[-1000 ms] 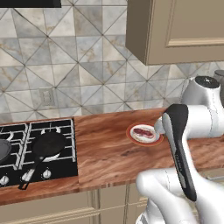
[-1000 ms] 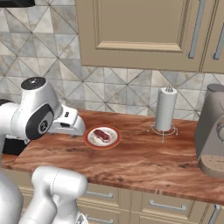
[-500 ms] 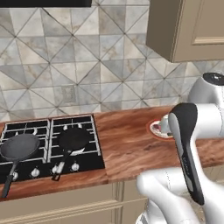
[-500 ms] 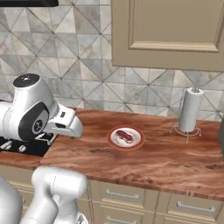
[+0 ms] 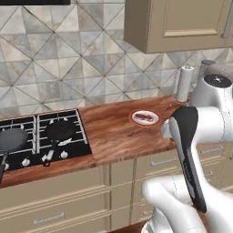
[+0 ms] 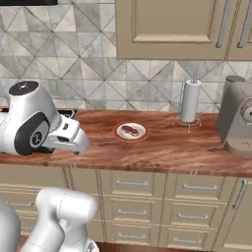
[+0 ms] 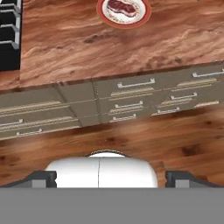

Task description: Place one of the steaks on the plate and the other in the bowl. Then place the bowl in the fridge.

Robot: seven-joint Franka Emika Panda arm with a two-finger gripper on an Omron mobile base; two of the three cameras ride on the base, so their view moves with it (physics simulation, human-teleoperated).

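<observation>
The wooden surface [image 6: 167, 147] runs the width of the kitchen above a row of tan drawers [image 6: 147, 197], with beige wall cabinets [image 6: 172, 24] over a grey tiled backsplash. A black cooktop [image 5: 41, 141] is set into the left end of the surface; two dark frying pans [image 5: 59, 131] sit on it, one toward its left edge and one nearer its right edge. At the right end of the surface, near the back, stands a grey coffee machine [image 6: 237, 123]. Beside it, toward the middle and close to the back edge, is an upright white paper towel roll [image 6: 189, 101]. A small red-rimmed plate [image 6: 131, 132] rests near the middle of the surface, well apart from the cooktop and the roll. On the plate lies one steak [image 6: 130, 131], dark reddish-brown. In the hand view the plate [image 7: 124, 11] sits at the top, beyond the front edge of the surface. The fingers [image 7: 112, 178] stand wide apart and hold nothing, hanging above the wooden floor [image 7: 144, 140] in front of the drawers.
</observation>
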